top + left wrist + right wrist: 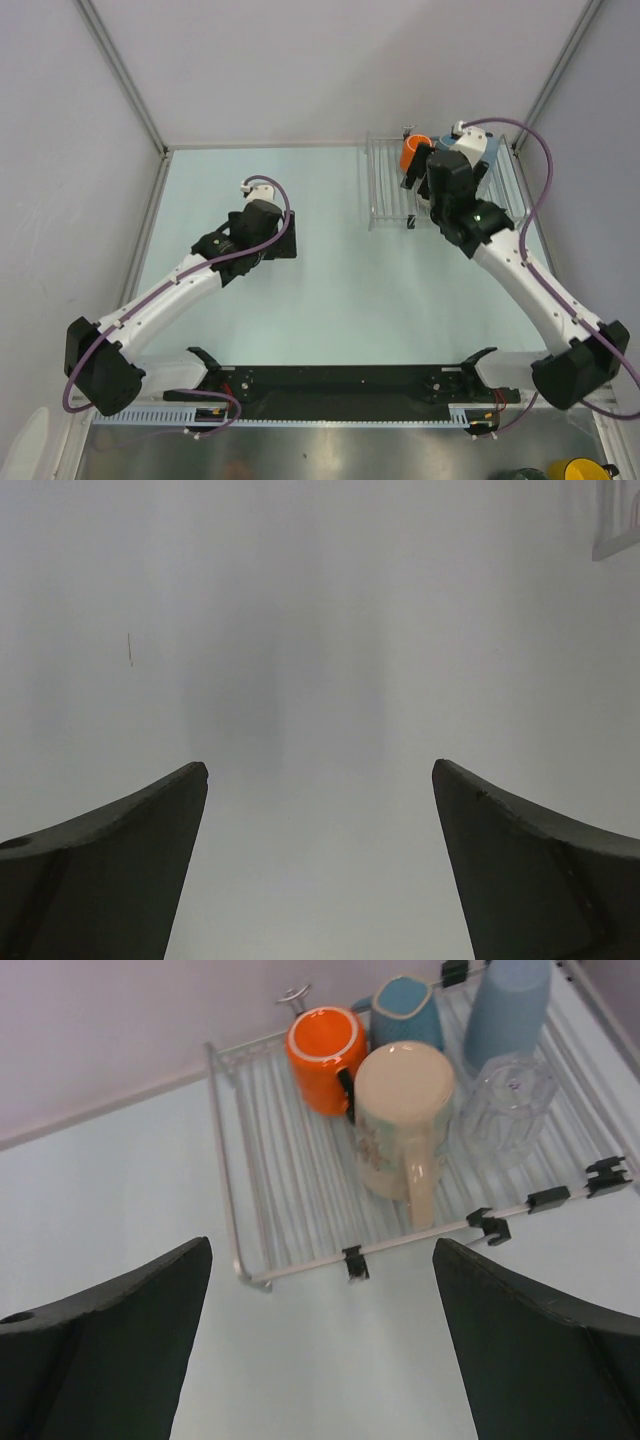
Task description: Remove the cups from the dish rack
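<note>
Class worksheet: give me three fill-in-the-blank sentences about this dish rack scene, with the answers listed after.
1. The dish rack holds ____ drinking vessels.
2. In the right wrist view, the clear glass stands right of the ____ mug.
3. The left gripper and right gripper both have jaws standing ____.
Answers: five; beige; open.

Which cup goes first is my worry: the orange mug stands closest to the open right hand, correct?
Not quite: the beige mug stands closest to the open right hand; the orange mug sits behind it, farther back in the dish rack. The right wrist view shows this.
</note>
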Controlling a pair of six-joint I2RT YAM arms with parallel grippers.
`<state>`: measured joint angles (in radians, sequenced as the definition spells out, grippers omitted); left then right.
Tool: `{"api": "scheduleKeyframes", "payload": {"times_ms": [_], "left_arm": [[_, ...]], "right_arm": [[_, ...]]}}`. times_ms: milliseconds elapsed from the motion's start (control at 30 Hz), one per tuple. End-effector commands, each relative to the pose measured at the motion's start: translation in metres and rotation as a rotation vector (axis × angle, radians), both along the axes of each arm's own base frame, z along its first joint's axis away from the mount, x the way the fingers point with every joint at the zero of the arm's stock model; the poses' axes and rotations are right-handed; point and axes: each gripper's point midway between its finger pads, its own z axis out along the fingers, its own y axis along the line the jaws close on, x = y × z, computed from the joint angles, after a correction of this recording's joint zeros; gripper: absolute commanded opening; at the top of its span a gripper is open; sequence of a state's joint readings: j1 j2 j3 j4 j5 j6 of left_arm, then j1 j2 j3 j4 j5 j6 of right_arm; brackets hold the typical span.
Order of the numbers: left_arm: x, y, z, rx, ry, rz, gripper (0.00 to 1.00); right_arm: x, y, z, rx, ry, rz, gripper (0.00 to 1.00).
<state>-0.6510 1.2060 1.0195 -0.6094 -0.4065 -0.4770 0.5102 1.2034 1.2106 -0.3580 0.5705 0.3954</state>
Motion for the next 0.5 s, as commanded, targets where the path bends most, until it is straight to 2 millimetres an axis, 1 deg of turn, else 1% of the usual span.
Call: {"api": "scheduleKeyframes", "payload": {"times_ms": [0,33,67,100,133,200,233,267,300,333,367,400,433,467], "left_arm": [[0.000,-0.010,0.020,-0.052,-0.038,-0.040,1.00],[-0.001,-0.011,0.020,-0.058,-0.038,-0.038,1.00],[-0.001,-0.010,0.020,-0.058,-0.039,-0.036,1.00],[-0.001,-0.011,0.020,-0.062,-0.039,-0.035,1.00],[-0.001,-0.011,0.021,-0.064,-0.040,-0.034,1.00],[-0.001,-0.011,0.022,-0.067,-0.043,-0.038,1.00],[-0.001,-0.011,0.023,-0.068,-0.046,-0.038,1.00],[-0.001,-0.011,0.022,-0.066,-0.047,-0.036,1.00],[-0.001,-0.010,0.023,-0.066,-0.050,-0.036,1.00],[-0.001,-0.010,0.022,-0.065,-0.049,-0.037,1.00],[-0.001,-0.010,0.021,-0.064,-0.046,-0.036,1.00],[-0.001,-0.010,0.020,-0.060,-0.043,-0.037,1.00],[0.000,-0.011,0.019,-0.060,-0.040,-0.039,1.00],[-0.001,-0.012,0.018,-0.061,-0.037,-0.041,1.00]], "right_arm": [[0.020,-0.042,0.005,-0.073,0.095,-0.266,0.99],[0.017,-0.057,-0.003,-0.103,0.148,-0.332,0.96],[0.024,-0.058,-0.015,-0.111,0.188,-0.359,0.90],[0.027,-0.061,-0.017,-0.089,0.194,-0.378,0.83],[0.031,-0.062,-0.023,-0.069,0.210,-0.364,0.77],[0.034,-0.059,-0.028,-0.057,0.206,-0.321,0.75],[0.041,-0.049,-0.033,-0.068,0.203,-0.232,0.76],[0.044,-0.044,-0.034,-0.073,0.199,-0.188,0.80],[0.048,-0.038,-0.033,-0.083,0.192,-0.149,0.89],[0.052,-0.039,-0.030,-0.084,0.185,-0.147,0.94],[0.058,-0.039,-0.035,-0.090,0.201,-0.145,0.97],[0.060,-0.039,-0.037,-0.085,0.215,-0.138,1.00],[0.067,-0.039,-0.028,-0.070,0.201,-0.141,1.00],[0.071,-0.044,-0.030,-0.062,0.210,-0.149,1.00]]}}
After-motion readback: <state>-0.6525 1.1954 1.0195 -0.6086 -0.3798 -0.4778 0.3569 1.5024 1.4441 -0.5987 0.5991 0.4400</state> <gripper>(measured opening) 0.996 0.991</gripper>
